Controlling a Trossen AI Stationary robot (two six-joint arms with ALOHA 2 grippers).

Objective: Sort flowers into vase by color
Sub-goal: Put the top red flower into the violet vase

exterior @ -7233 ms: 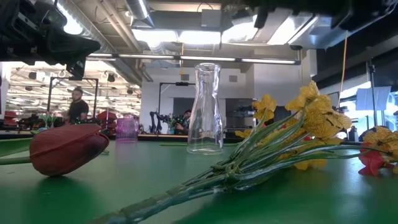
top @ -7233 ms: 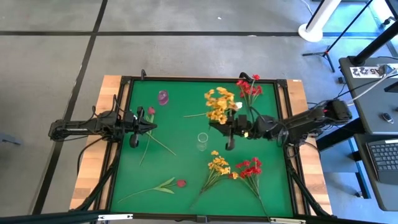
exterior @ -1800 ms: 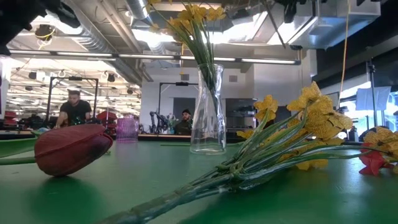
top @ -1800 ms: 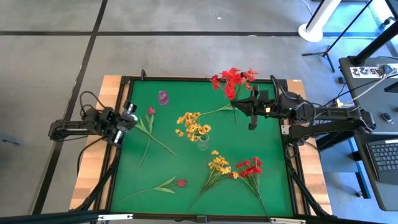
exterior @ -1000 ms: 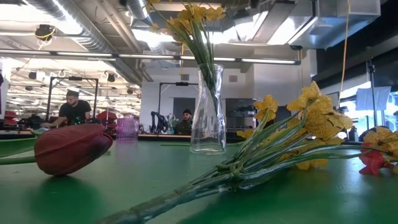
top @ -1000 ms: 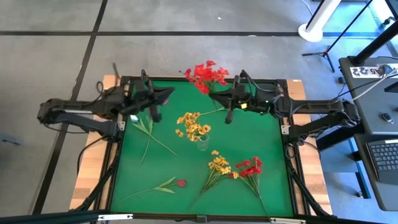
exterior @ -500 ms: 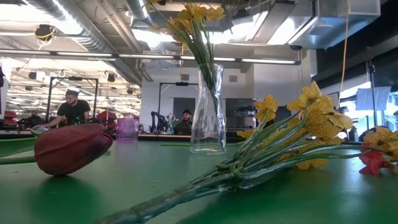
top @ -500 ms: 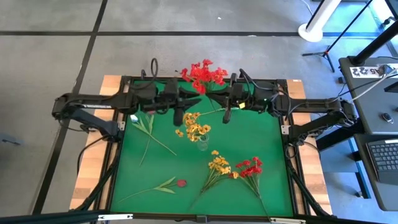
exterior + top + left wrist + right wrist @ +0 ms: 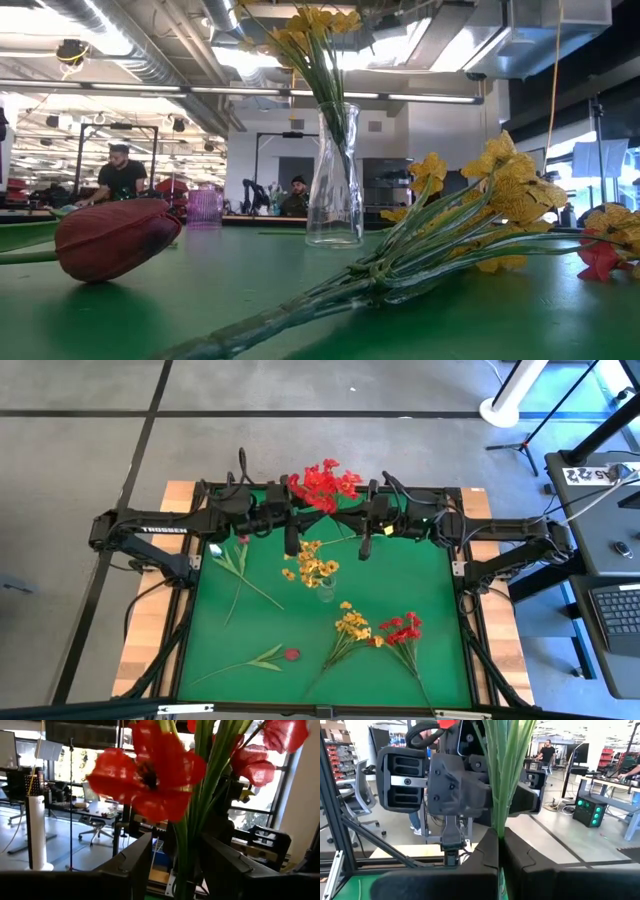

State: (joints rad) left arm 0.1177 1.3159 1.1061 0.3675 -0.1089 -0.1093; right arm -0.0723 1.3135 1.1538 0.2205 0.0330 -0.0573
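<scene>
Moved in from the tabletop's left edge, the left gripper (image 9: 292,520) now meets the right gripper (image 9: 362,530) at the far edge, its parted fingers (image 9: 131,862) flanking the stems. The right gripper is clamped on the red cluster (image 9: 322,482), whose blooms overhang the far edge; its stems are partly hidden by both grippers. Mid-table, the clear vase (image 9: 333,180) holds yellow flowers (image 9: 311,560); the small purple vase (image 9: 203,207) looks empty.
</scene>
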